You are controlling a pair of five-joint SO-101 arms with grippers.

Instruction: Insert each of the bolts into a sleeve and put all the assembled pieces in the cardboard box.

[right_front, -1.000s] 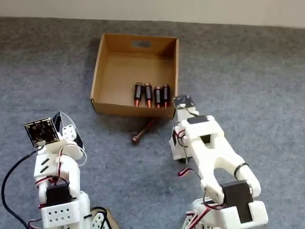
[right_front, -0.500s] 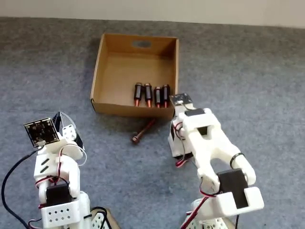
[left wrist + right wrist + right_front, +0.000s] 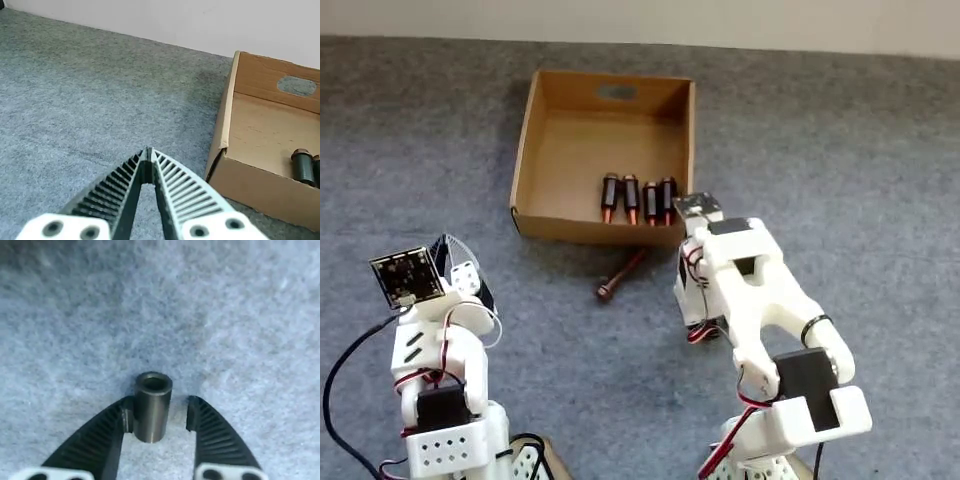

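A dark sleeve (image 3: 152, 390) lies on its side on the grey carpet between the fingers of my right gripper (image 3: 157, 412), which is open; one finger (image 3: 124, 415) lies close against it and the other stands apart. From above, my right arm (image 3: 730, 270) hangs over that spot, just off the near right corner of the cardboard box (image 3: 534, 135). A loose copper-coloured bolt (image 3: 620, 275) lies on the carpet in front of the box. Several assembled pieces (image 3: 638, 198) lie side by side inside the box. My left gripper (image 3: 148, 154) is shut and empty, held above bare carpet left of the box (image 3: 227, 115).
My left arm (image 3: 440, 340) is folded back at the near left of the carpet. Grey carpet stretches open to the left and right of the box. A pale wall runs along the far edge.
My right arm has barely moved. The left arm, bolt and box have not moved.
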